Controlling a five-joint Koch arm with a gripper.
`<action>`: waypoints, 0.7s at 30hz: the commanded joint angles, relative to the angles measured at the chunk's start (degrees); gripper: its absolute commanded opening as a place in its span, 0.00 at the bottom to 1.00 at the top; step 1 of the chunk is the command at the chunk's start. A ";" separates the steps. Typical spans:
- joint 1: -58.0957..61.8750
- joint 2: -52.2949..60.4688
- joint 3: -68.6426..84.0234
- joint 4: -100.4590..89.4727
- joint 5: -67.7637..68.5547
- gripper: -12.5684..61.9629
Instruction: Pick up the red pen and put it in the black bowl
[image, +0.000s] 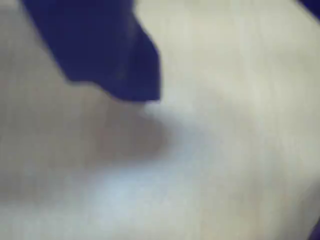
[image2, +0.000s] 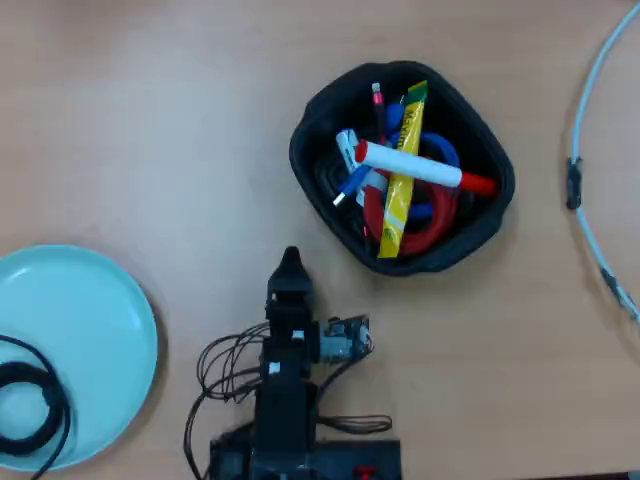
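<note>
Pen (image2: 412, 166) is already in the bowl (image2: 320, 118). It lies across the top of the clutter, white barrel slanting from upper left to lower right in the overhead view, red end toward the right rim, resting on a yellow packet (image2: 402, 185) and a coiled red cable (image2: 440, 225) w/ some blue bits under it. It sits high on the pile rather than down on the bowl floor, probably b/c the bowl is so full there's no room lower.

Arm is folded back near its base at the bottom of the overhead view, fingers (image2: 290, 262) pointing up-frame, well apart from the bowl and over bare counter (image2: 150, 120). Only one dark tip shows from above. Wrist view is v. blurred: a blue finger (image: 117, 55) close over pale counter, nothing held that I can see. Whether the fingers are open or closed, can't tell.

Judgement: task looks done, arm parked at rest clear of the bowl so it won't knock the pen off the heap.

Light blue plate (image2: 100, 330) at left holds a black cable loop (image2: 30, 405); a thin pale cable (image2: 590, 190) curves along the right edge. Neither matters to the job.
</note>
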 joint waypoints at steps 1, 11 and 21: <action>0.00 5.80 1.14 0.62 -0.97 0.75; 0.53 5.80 6.77 -0.18 -2.29 0.75; 0.53 5.80 11.43 -0.35 -1.58 0.75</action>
